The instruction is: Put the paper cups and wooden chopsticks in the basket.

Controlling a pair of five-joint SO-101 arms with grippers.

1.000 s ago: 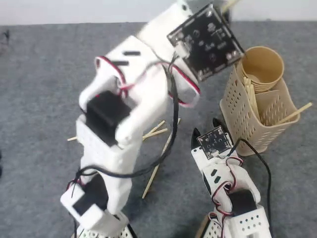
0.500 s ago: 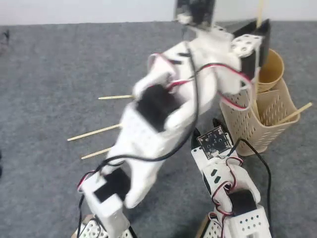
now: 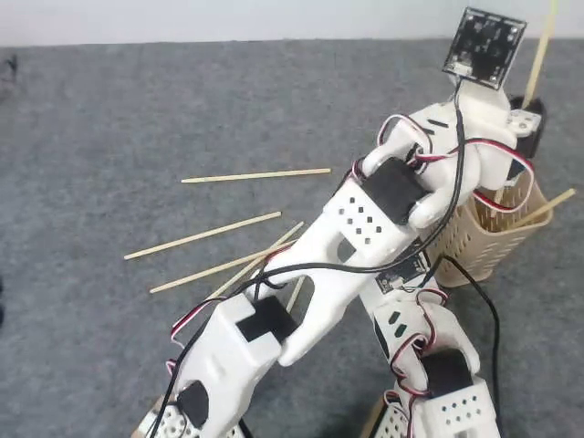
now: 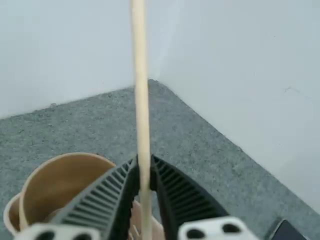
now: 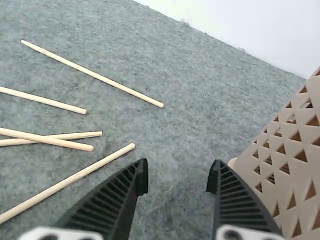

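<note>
High view: left claw [image 3: 532,114], clamped on chopstick [image 3: 541,53], now swung over basket [image 3: 474,242]; right claw [image 5: 175,177] apart.

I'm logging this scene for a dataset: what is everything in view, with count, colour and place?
loose chopsticks: five, pale wood, lying on the mat.
held chopstick: one, pale wood, upright above the basket.
leaning chopstick: one, pale wood, sticking out of the basket.
paper cups: stack, tan, in the basket; count unclear.
basket: one, beige, standing on the mat.
mat: one, grey, covering the table.
left end effector: black, shut on held chopstick.
right end effector: black, open, beside the basket.
</note>
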